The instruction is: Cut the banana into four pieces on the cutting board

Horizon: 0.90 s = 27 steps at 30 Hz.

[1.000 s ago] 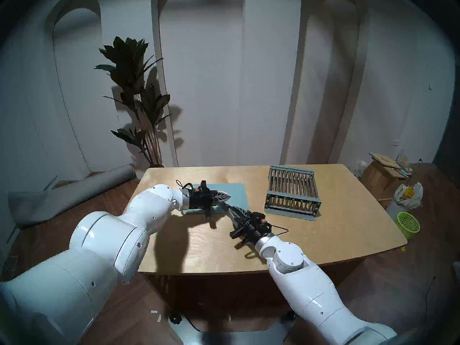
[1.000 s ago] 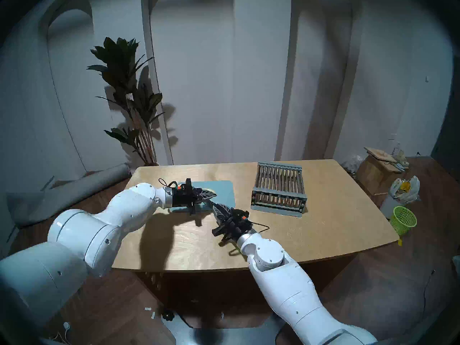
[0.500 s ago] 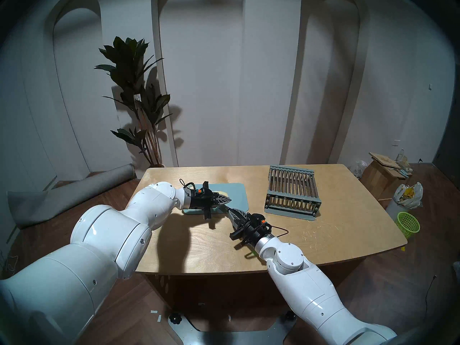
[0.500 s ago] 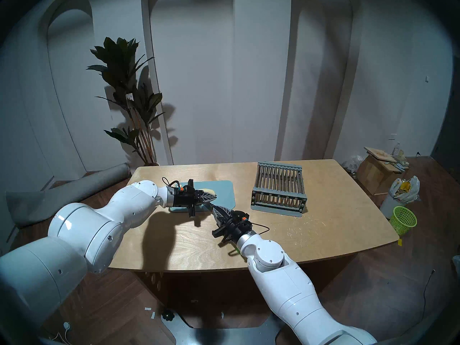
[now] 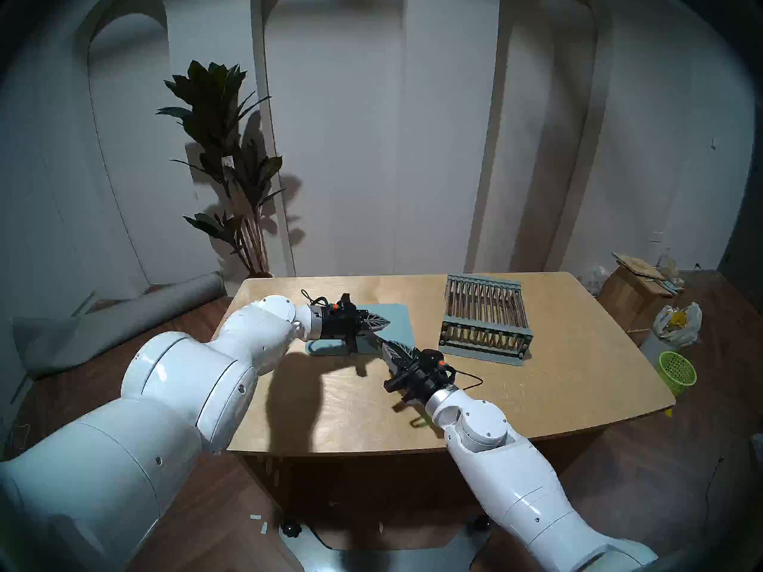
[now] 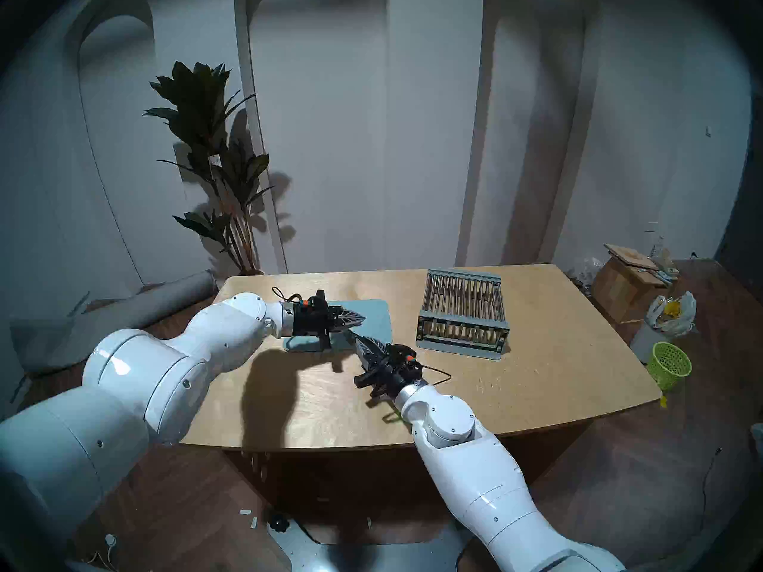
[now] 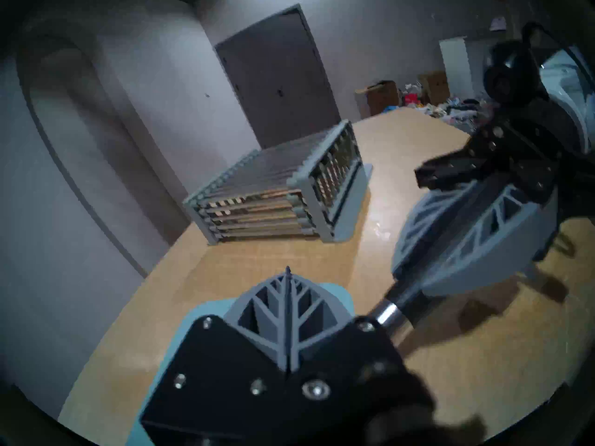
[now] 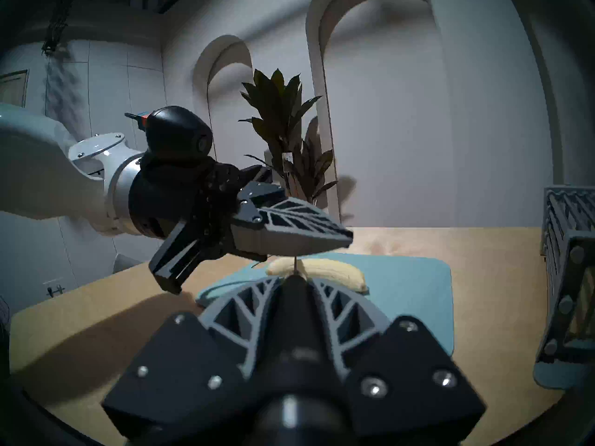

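Banana (image 8: 322,270) is lying whole on board (image 5: 396,323); left gripper (image 5: 382,322), closed empty, is lifting off it (uncut so far); right gripper (image 5: 390,346) is clamping knife (image 7: 391,310).

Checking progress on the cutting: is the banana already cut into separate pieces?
No. In the right wrist view the banana lies as one whole curved piece on the cutting board.
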Each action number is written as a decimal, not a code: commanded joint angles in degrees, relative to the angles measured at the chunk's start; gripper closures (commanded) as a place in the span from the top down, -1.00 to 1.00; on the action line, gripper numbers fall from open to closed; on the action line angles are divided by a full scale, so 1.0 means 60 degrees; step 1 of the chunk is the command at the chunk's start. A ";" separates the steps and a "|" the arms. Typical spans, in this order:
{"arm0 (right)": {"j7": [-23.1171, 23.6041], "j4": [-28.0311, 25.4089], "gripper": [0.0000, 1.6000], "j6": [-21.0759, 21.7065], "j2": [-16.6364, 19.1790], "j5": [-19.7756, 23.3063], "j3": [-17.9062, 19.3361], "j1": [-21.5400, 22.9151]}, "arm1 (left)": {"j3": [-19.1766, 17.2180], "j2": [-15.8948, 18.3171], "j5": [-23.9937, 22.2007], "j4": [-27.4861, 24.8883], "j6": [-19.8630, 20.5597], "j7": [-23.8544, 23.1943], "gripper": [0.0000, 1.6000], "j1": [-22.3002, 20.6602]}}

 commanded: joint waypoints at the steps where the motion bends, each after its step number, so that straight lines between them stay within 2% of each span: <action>1: 0.0094 -0.0422 -1.00 0.0126 -0.0196 0.0438 0.0157 0.0059 | -0.1108 -0.0109 -0.1107 -0.0139 0.0059 0.0662 -1.00 -0.0452; 4: 0.0210 -0.0545 -1.00 0.0471 -0.0246 0.0858 0.0305 -0.0020 | -0.1672 -0.0100 -0.1736 -0.0056 0.0143 0.0788 -1.00 -0.0357; 7: 0.0311 -0.0652 -1.00 0.0760 -0.0212 0.1110 0.0376 -0.0090 | -0.1990 -0.0071 -0.2072 -0.0053 0.0102 0.0717 -1.00 -0.0241; 12: 0.0190 -0.1126 -1.00 0.1022 -0.0085 0.1095 0.0454 -0.0244 | -0.2452 -0.0025 -0.2562 -0.0086 0.0100 0.0292 -1.00 -0.0132; 23: -0.0044 -0.1796 -1.00 0.1063 0.0072 0.0754 0.0490 -0.0504 | -0.2587 0.0018 -0.2662 -0.0108 0.0118 -0.0298 -1.00 -0.0116; 27: -0.0242 -0.2084 -1.00 0.1040 0.0204 0.0544 0.0572 -0.0683 | -0.2467 0.0083 -0.2532 -0.0150 0.0061 -0.0649 -1.00 -0.0134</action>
